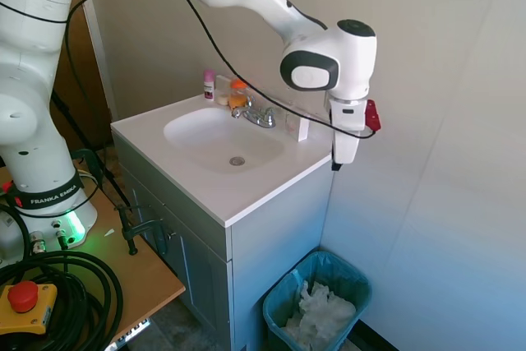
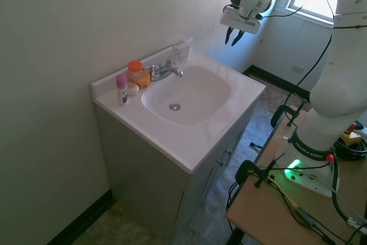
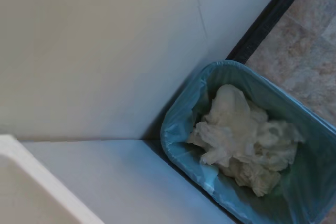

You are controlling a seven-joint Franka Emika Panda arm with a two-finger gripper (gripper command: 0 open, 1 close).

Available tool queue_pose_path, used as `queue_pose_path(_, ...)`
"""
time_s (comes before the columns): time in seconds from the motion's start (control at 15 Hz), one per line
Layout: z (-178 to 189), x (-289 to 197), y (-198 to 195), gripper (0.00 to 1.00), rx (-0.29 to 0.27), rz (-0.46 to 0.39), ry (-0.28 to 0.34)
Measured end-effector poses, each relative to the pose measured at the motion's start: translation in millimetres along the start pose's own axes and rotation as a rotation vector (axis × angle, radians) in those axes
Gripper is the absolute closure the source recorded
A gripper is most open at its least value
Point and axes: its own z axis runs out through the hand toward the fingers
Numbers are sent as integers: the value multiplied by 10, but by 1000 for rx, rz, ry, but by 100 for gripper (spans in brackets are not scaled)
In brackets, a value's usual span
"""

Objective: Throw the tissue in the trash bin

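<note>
Tool upper right of second exterior view, hanging past the vanity edge, dark fingers apart, nothing between them. Trash bin at bottom centre-right of first exterior view, on the floor beside the cabinet, lined with thin teal plastic bag, glossy and creased. Crumpled white paper heap fills the bin, soft, wrinkled, lumpy; the tissue cannot be told apart from that heap, likely lying on top of it. Judged: drop done, task essentially complete, only retreat of the arm left. No tissue visible on the tabletop, smooth white moulded surface with oval basin. Chrome faucet at the back, small pink-capped bottle and orange-capped item beside it, hard plastic.
</note>
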Motion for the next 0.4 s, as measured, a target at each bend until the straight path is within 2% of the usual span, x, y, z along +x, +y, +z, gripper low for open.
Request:
queue_pose_path(0.2,-484,-469,-84,0,38,-110,6)
queue_pose_path(0.4,-849,-1161,45,0,41,-231,13)
